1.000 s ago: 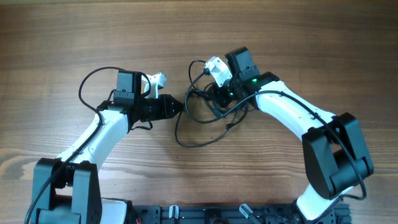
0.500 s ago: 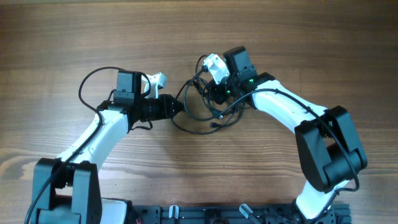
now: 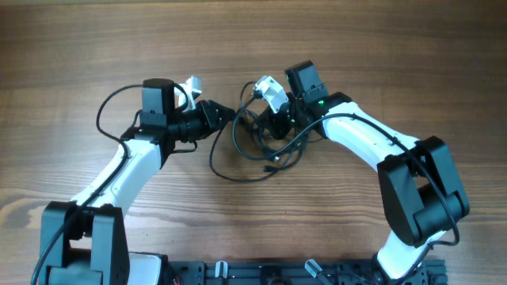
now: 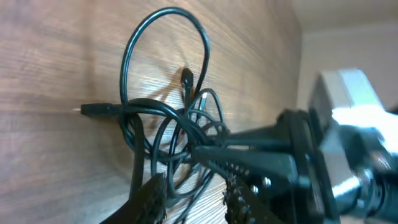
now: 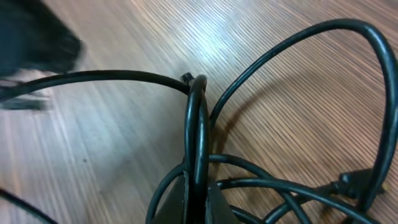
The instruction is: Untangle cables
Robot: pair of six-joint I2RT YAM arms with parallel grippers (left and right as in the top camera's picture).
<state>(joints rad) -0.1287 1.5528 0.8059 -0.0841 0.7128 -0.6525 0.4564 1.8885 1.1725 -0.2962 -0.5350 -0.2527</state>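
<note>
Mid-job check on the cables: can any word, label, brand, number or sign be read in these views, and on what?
No text can be read in any view.
Cables: plain black, no print visible.
Wooden table: bare grain, no markings.
Green light on the right arm: a lamp, no lettering.

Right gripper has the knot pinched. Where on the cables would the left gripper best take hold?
Probably the plug end sticking straight out of the cables, flat on the table. Bring the left gripper from above, closing across that straight stub: it lies clear of the crossing loops the right gripper holds.
</note>
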